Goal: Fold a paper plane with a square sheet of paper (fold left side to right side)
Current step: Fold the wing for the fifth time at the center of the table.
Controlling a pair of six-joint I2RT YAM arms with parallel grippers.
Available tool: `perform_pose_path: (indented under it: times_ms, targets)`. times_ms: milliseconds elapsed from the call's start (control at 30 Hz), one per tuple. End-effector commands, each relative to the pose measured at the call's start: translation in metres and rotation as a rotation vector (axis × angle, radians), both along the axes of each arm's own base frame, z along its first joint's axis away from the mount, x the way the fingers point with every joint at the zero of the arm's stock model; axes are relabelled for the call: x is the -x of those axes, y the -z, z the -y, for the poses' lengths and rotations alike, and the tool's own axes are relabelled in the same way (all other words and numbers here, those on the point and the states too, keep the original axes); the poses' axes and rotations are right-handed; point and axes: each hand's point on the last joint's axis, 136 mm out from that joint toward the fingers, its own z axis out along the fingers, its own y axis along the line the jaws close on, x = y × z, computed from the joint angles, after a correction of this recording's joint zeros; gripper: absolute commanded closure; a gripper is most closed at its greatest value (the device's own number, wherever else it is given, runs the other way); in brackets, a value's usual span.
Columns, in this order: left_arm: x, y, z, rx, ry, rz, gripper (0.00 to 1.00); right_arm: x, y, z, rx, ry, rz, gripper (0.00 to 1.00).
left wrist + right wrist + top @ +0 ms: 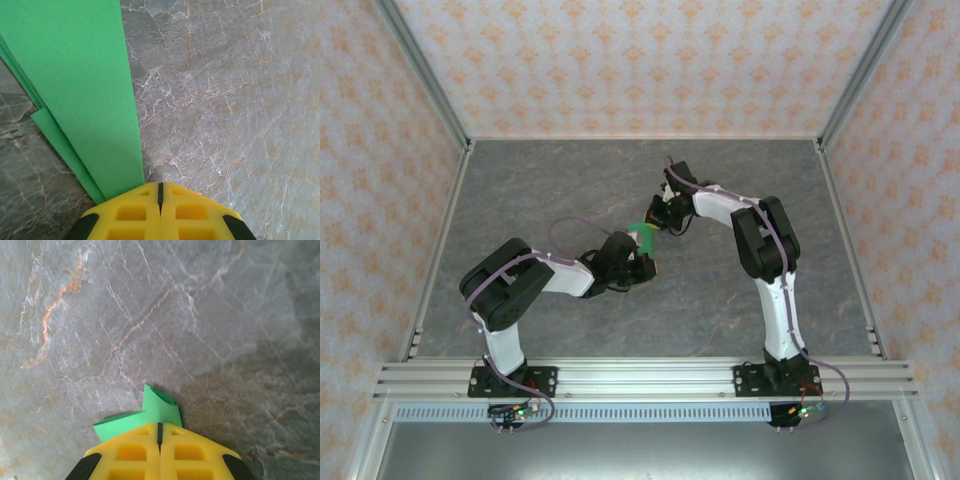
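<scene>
Top external view puts the folded green paper [642,236] at the middle of the grey marbled surface [550,180], well apart from every edge. I see it sitting between my two grippers. The left gripper [650,263] is at its near side and the right gripper [663,222] at its far side.

On the left wrist camera, the left gripper [160,189] has its yellow jaws pressed together with no gap. The paper [85,85] runs away from them as a long narrow strip with several layers stepped along its left edge. Its near end slips under the left fingertip, and I cannot tell whether it is pinched there.

On the right wrist camera, the right gripper [160,427] is likewise closed tight. A small creased end of the paper [160,407] pokes out from between its tips, so that jaw is holding it.
</scene>
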Motion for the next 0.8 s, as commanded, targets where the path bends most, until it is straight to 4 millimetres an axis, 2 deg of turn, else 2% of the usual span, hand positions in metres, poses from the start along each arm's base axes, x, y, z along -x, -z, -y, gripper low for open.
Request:
perform_pose_path:
  times_ms: [0, 267, 400, 500, 567, 767]
  targets:
    - [0.027, 0.041, -0.024, -0.131, -0.01, -0.134, 0.99, -0.036, 0.006, 0.021, 0.064, 0.058, 0.078, 1.0]
    - [0.027, 0.038, -0.023, -0.126, -0.008, -0.128, 0.99, -0.057, -0.003, 0.022, 0.056, 0.06, 0.099, 1.0]
    - [0.027, 0.035, -0.022, -0.121, -0.005, -0.118, 0.99, -0.051, -0.023, 0.026, 0.054, 0.054, 0.141, 1.0]
    - [0.027, 0.034, -0.021, -0.121, -0.001, -0.112, 0.99, -0.034, -0.047, 0.028, 0.01, 0.049, 0.179, 1.0]
    - [0.026, 0.033, -0.02, -0.12, 0.001, -0.108, 0.99, -0.017, -0.058, 0.026, -0.058, 0.045, 0.184, 1.0]
    - [0.026, 0.033, -0.02, -0.123, 0.004, -0.106, 0.99, 0.036, -0.071, 0.012, -0.2, 0.001, 0.177, 1.0]
